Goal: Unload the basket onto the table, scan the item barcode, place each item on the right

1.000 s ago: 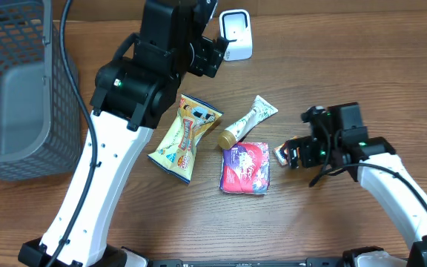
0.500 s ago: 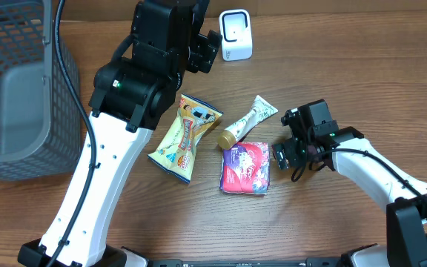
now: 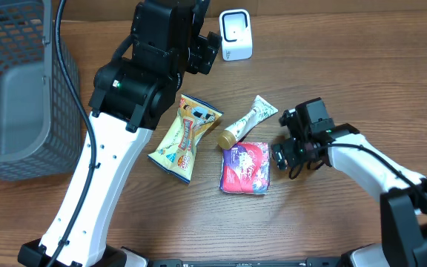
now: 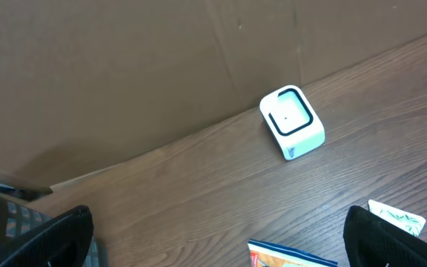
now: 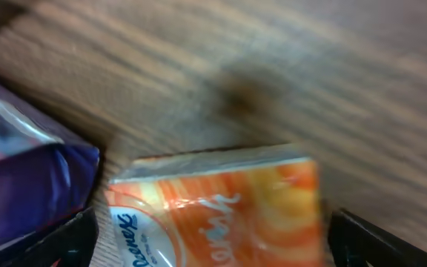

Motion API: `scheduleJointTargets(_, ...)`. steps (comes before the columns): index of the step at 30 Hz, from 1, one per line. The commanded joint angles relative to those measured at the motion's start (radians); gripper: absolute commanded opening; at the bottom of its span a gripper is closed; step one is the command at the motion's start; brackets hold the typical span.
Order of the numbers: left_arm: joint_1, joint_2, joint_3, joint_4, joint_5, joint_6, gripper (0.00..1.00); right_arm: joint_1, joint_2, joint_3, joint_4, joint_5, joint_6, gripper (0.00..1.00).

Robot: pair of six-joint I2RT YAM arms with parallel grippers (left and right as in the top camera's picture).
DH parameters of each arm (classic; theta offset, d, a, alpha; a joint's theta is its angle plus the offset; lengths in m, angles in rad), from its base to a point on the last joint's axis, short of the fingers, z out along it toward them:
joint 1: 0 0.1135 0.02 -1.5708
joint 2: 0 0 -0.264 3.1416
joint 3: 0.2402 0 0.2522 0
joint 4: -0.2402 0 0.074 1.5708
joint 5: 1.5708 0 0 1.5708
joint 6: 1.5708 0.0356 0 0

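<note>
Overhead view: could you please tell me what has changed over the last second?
The right gripper swung left and, open, now sits over the orange pack, beside the purple pack; nothing was gripped. The left arm shifted slightly left. The snack bag, tube, purple pack, scanner and basket stayed put.

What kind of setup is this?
Probably a mock checkout bench: a small white scanner and a yellow snack packet on a wooden table, plus a grey plastic basket.
</note>
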Motion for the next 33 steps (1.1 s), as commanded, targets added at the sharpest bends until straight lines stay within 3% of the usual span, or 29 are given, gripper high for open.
scheduleJointTargets(1, 0.011, -0.022, 0.002, -0.008, -0.014, 0.020, 1.00, 0.027, 0.031, 0.023, 0.000, -0.035, -0.019, 1.00)
scheduleJointTargets(10, 0.011, -0.022, 0.002, -0.032, -0.014, 0.020, 1.00, 0.038, 0.059, 0.023, 0.009, -0.019, -0.018, 1.00)
scheduleJointTargets(23, 0.011, -0.022, 0.002, -0.043, -0.014, 0.019, 1.00, 0.037, 0.059, 0.023, 0.008, 0.003, -0.017, 0.78)
scheduleJointTargets(33, 0.011, -0.022, 0.002, -0.047, -0.014, 0.019, 1.00, 0.037, 0.058, 0.037, 0.008, 0.009, 0.068, 0.77)
